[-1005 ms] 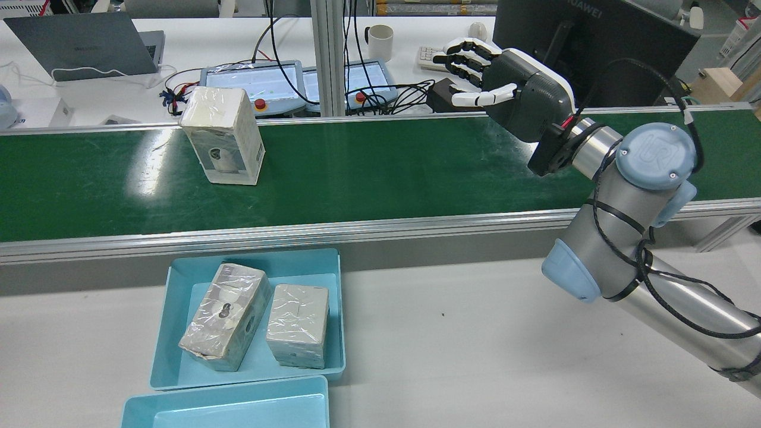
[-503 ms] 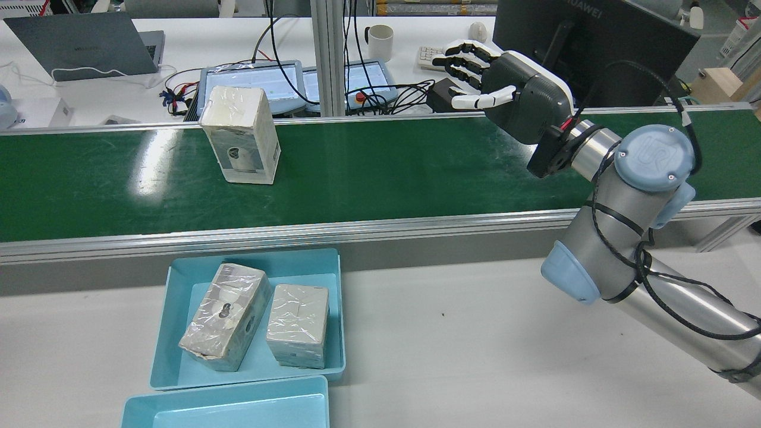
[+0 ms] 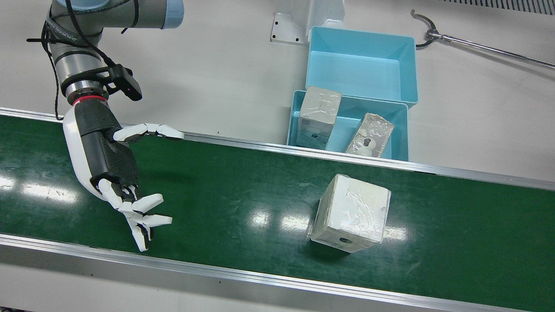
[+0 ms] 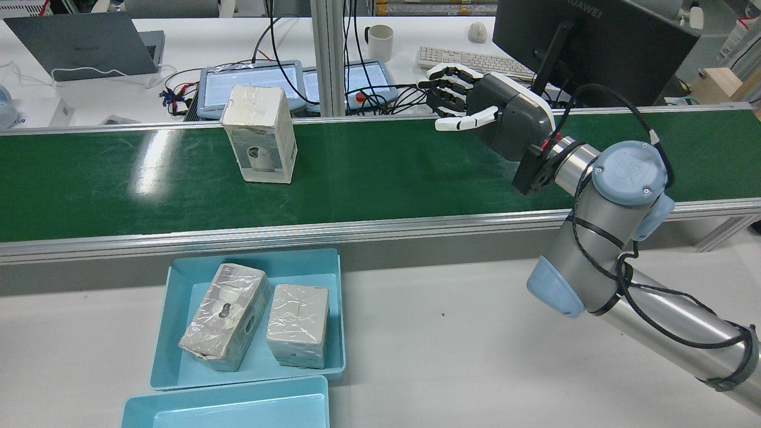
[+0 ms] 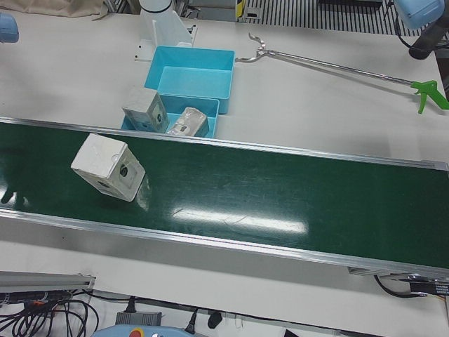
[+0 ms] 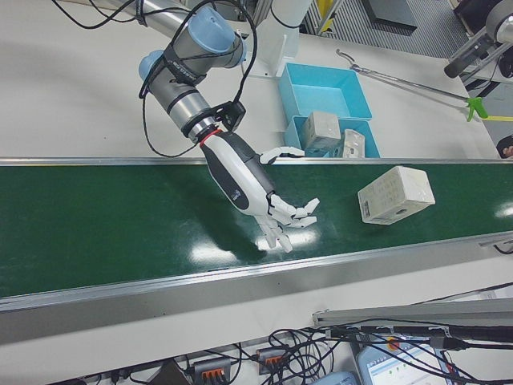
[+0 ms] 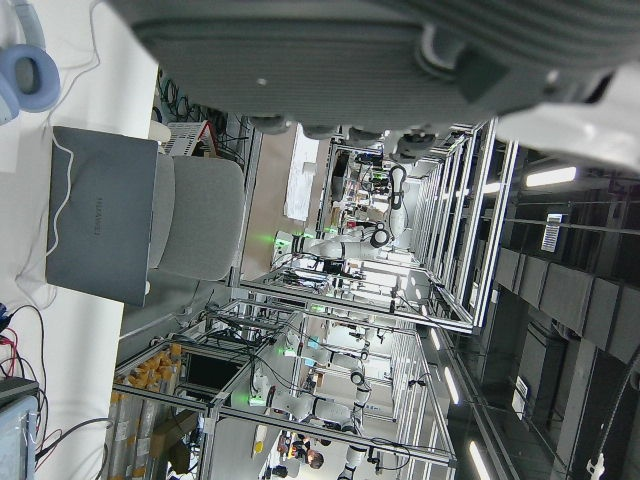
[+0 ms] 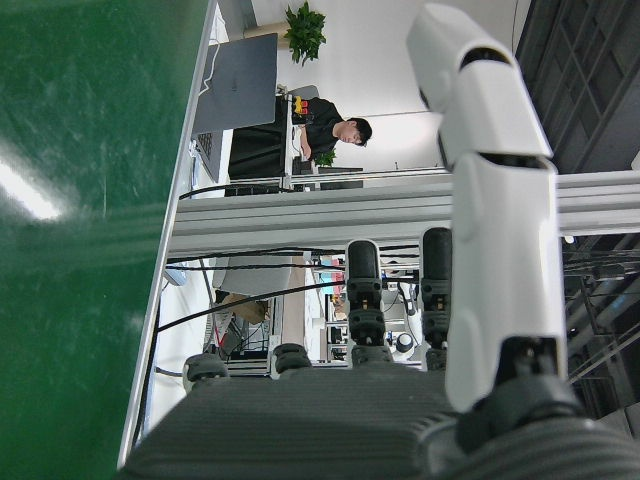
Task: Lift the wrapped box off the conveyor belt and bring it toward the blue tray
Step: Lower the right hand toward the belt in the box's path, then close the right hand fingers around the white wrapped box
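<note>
A wrapped box (image 4: pixel 260 134) (image 3: pixel 351 212) (image 5: pixel 109 167) (image 6: pixel 395 195), white under clear film, stands upright on the green conveyor belt (image 4: pixel 386 172). My right hand (image 4: pixel 493 113) (image 3: pixel 112 160) (image 6: pixel 248 188) hovers open over the belt's far side, fingers spread and pointing along the belt toward the box, well apart from it. The blue tray (image 4: pixel 340 309) (image 3: pixel 294 117) sits on the table beside the belt and holds two other wrapped boxes (image 4: pixel 226 315) (image 4: pixel 297 324). Of my left hand only the grey palm (image 7: pixel 380 50) shows in its own view.
A second, empty blue tray (image 4: pixel 226 407) (image 3: pixel 360 65) abuts the first. A long reacher tool (image 3: pixel 477 43) lies on the table. Beyond the belt are a laptop (image 4: pixel 89 44), two teach pendants (image 4: pixel 255 77), a mug (image 4: pixel 380 41) and a monitor (image 4: pixel 594 41).
The box has ridden the belt to the right in the rear view. My right hand has shifted left and lower toward the belt, still open.
</note>
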